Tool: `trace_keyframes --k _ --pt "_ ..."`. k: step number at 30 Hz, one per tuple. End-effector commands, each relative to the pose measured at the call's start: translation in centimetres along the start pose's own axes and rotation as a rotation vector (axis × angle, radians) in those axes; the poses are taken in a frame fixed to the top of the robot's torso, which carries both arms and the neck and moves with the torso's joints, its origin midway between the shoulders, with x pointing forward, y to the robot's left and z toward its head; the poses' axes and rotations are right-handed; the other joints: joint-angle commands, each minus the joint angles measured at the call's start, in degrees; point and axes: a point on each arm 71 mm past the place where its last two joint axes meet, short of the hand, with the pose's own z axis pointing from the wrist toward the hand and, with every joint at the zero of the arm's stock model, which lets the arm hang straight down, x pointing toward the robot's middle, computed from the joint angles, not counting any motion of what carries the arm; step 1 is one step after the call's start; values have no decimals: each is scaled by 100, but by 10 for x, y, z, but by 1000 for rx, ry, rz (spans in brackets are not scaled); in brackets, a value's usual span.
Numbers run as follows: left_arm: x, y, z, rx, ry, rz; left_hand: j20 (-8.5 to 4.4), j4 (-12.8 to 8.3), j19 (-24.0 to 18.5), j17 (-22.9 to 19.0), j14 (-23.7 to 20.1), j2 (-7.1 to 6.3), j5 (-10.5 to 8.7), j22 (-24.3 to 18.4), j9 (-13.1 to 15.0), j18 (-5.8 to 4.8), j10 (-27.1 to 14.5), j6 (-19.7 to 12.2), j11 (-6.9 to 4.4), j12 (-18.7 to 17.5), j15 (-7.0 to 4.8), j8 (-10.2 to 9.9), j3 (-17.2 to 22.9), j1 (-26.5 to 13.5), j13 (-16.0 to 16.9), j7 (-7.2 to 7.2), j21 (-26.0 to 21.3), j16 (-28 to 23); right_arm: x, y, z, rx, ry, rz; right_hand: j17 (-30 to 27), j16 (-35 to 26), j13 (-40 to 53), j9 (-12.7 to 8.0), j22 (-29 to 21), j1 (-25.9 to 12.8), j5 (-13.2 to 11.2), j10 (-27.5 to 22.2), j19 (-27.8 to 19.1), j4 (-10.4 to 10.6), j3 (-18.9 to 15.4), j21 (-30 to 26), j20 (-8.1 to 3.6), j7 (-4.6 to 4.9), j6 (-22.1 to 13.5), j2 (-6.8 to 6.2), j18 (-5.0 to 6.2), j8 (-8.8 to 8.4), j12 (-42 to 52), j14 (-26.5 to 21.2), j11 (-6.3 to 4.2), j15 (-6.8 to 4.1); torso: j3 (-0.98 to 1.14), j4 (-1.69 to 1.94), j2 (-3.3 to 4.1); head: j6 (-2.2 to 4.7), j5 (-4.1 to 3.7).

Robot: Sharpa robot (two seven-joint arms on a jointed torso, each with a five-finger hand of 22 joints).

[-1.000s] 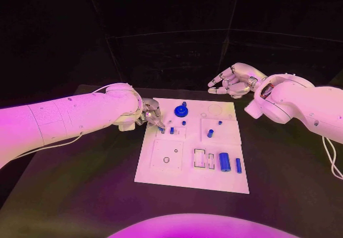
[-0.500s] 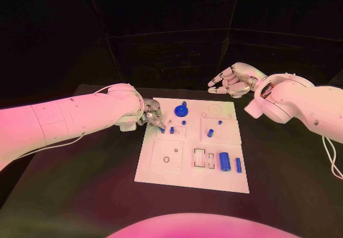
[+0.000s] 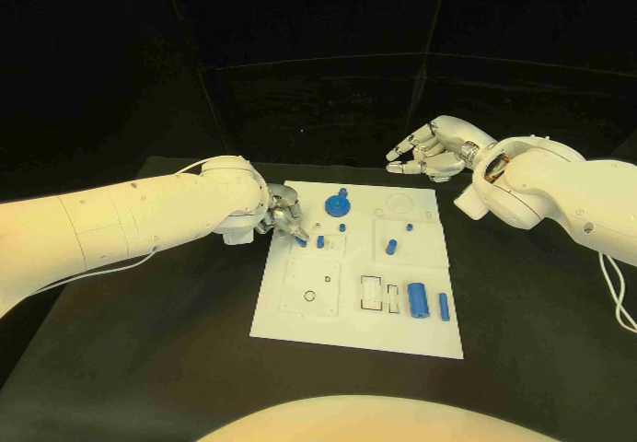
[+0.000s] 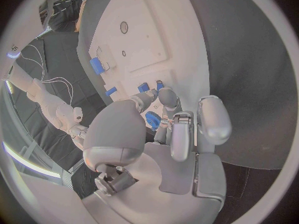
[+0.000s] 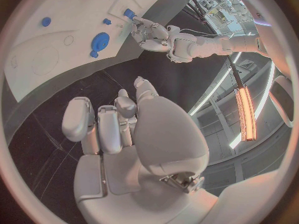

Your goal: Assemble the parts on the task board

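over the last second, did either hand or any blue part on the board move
Nothing visibly moved. The left hand still pinches a small blue peg at the white task board's left edge, the right hand still hovers empty beyond the far edge, and the loose blue parts lie as before.

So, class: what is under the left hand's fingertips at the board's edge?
The left hand reaches over the board. At its fingertips sit small blue pegs, one pinched, as the left wrist view shows. The slot beneath is covered by the fingers.
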Motion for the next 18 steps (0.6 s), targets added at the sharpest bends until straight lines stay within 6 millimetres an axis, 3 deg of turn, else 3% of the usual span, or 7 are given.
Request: trace_keyframes --k 1,4,18 --pt "4 3 0 -24 26 20 -4 -877 39 1471 596 -62 255 14 2 -44 64 66 -19 12 10 8 933 15 3 -11 22 27 -1 1 0 -8 3 -1 -6 -30 -6 -8 -6 5 34 -26 -21 -24 20 -29 -12 -2 14 62 61 35 -24 217 2 -40 -4 0 6 -6 6" --pt "5 2 0 -22 30 21 -11 -871 46 1482 599 -104 470 30 4 -47 86 90 -25 -3 3 11 930 -19 -13 -21 30 32 0 1 0 -7 3 -1 -6 -30 -6 -8 -6 5 34 -26 -21 -24 20 -29 -12 -2 14 62 61 35 -24 217 2 -40 -3 -2 2 -15 12" --pt "5 2 1 -28 34 10 -18 -855 58 1500 603 -134 653 61 11 -53 121 123 -36 -18 -6 23 929 -57 -29 -34 48 41 0 2 1 -9 3 -1 -6 -30 -6 -8 -6 5 34 -26 -21 -24 20 -29 -12 -2 14 62 61 35 -24 217 2 -40 1 -3 4 -26 20"
